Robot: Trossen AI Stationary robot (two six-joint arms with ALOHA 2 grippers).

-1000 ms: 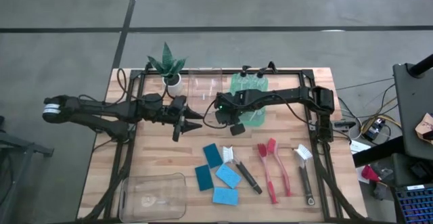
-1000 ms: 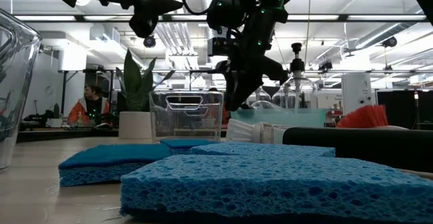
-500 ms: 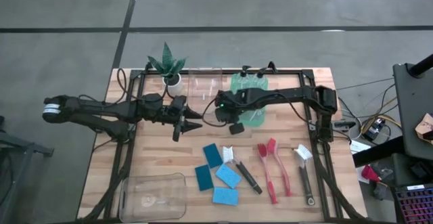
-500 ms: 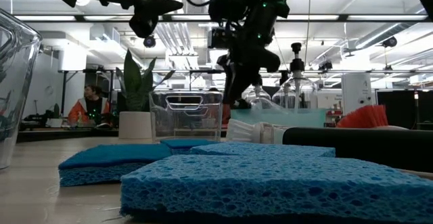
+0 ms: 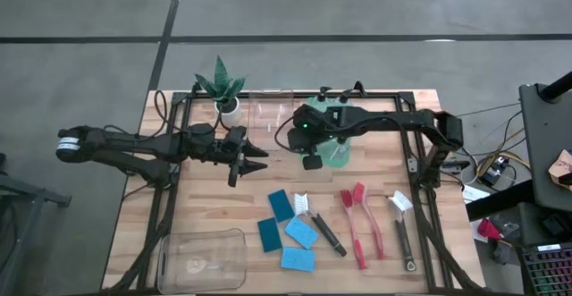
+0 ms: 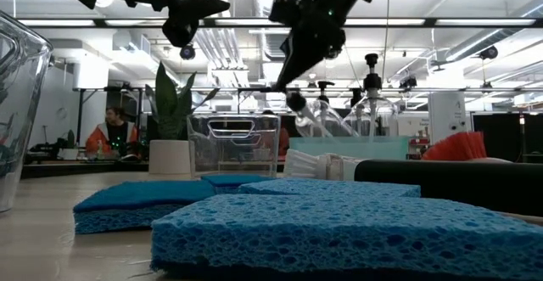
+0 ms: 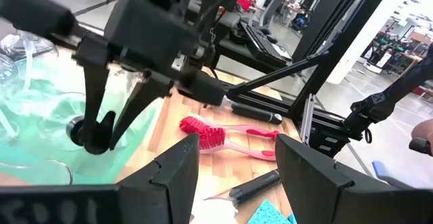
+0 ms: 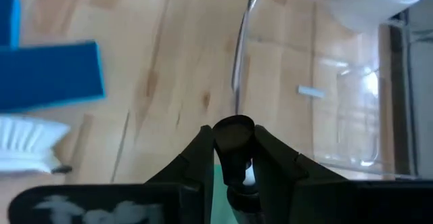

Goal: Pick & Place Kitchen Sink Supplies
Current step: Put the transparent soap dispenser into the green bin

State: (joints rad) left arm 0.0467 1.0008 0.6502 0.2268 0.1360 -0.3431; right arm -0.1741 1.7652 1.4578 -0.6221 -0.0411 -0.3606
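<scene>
**Right gripper clamped on a bottle top at the green bin's edge**

Right gripper (image 5: 311, 160) is closed on the black top of a small clear bottle with a black top (image 8: 233, 136). The bottle's clear body hangs below the fingers, so its long axis runs roughly downward from the hand.

Under everything lies the pale wooden slatted table (image 5: 206, 207). The translucent green plastic bin (image 5: 338, 122) sits just beneath and behind the hand, and the held top is about over its rim. As I judge it, the coming move turns on which side of that rim the bottle travels. A clear plastic bin (image 5: 201, 260) is right beside it, on the side toward the left arm. The red and black long-handled dish brushes (image 5: 357, 220) and flat blue rectangular sponges (image 5: 290, 229) lie in front of the hand, untouched.

The left gripper (image 5: 256, 159) hovers just beside it with fingers spread and nothing between them. The right arm is the nearer one to the bin.

No label or writing can be read.
</scene>
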